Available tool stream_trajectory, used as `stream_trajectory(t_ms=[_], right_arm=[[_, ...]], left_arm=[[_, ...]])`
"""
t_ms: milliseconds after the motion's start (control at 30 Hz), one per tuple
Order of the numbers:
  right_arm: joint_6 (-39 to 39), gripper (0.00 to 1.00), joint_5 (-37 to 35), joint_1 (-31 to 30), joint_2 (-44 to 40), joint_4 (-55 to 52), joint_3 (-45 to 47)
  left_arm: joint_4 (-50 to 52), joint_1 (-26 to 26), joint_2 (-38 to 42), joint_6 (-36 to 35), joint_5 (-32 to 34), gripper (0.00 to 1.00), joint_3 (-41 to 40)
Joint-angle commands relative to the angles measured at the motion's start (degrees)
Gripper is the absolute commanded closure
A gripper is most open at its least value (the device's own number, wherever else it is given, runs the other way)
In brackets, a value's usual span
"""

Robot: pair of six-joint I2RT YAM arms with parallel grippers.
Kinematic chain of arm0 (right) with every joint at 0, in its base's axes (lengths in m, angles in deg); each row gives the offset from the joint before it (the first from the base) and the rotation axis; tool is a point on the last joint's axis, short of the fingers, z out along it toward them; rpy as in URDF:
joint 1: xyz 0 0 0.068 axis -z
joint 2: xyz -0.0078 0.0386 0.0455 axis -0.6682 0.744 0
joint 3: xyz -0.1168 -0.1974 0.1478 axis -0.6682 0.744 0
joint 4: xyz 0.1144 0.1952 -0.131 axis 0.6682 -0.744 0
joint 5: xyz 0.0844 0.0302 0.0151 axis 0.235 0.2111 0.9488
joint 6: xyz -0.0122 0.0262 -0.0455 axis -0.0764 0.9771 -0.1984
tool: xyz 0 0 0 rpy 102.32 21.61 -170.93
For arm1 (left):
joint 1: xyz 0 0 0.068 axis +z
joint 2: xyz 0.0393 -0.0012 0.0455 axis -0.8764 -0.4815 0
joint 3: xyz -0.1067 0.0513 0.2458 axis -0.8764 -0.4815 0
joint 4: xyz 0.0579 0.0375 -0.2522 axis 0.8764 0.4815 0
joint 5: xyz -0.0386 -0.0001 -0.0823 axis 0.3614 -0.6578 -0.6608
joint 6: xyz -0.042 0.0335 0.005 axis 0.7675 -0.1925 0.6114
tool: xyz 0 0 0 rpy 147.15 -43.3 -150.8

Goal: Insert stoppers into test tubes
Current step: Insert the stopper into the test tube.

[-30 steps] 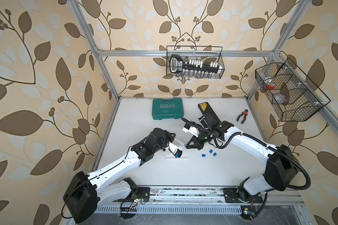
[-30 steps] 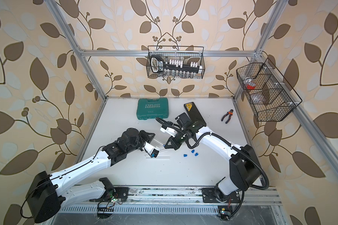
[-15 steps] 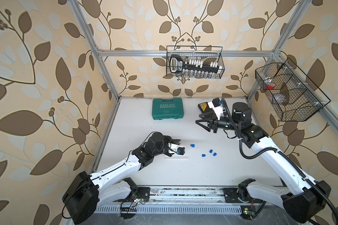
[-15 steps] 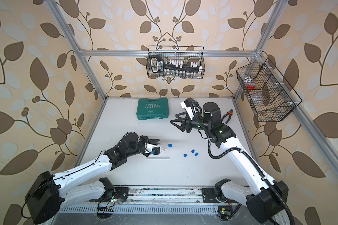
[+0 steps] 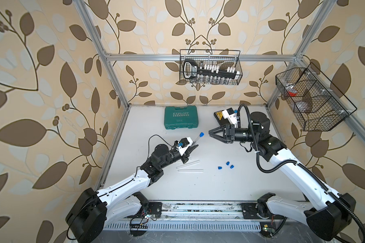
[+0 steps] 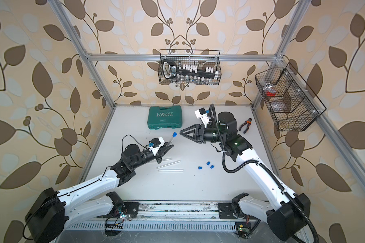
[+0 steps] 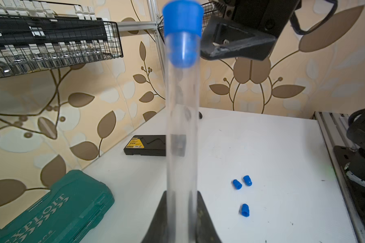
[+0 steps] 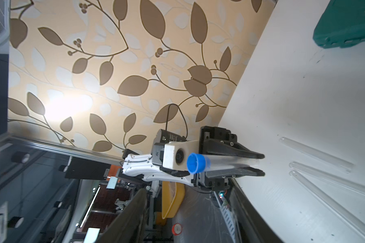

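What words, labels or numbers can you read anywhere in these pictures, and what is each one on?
"EXPLOIT": white letters on the lid of the green tool case, legible in both top views and the left wrist view.
Small line beneath it: too small to read.
Yellow label on the black case: print too small to read.
Label on the black holder in the wire basket: blurred, unreadable.

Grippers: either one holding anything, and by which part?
The left gripper is shut on a test tube, gripping near its closed end; a blue stopper sits in the open end. The right gripper is open and empty.
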Motion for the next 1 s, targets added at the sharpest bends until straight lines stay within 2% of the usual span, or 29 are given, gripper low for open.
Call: stream_trajectory(t_ms=[0,233,533,733,967], right_arm=[[5.92,0.43,3.58,-1.28,1.94,3.17,-1.44],[9.81,0.54,3.94,-2.75,3.90,6.93,-1.66],[15.50,0.54,4.23,-3.37,4.69,13.15,0.00],[16.09,0.61,3.28,-3.37,5.06,12.86,1.33],[11.46,0.64,2.39,-3.94,6.11,5.90,1.55]], left_arm=[[-7.07,0.29,-0.57,4.21,-2.85,1.00,0.13],[-8.52,0.24,-0.67,3.84,-4.02,1.00,-0.46],[-8.10,0.28,0.05,2.91,-5.11,1.00,-0.79],[-10.27,0.27,0.30,3.17,-5.70,1.00,-1.20],[-10.03,0.26,0.75,3.36,-6.33,1.00,0.00]])
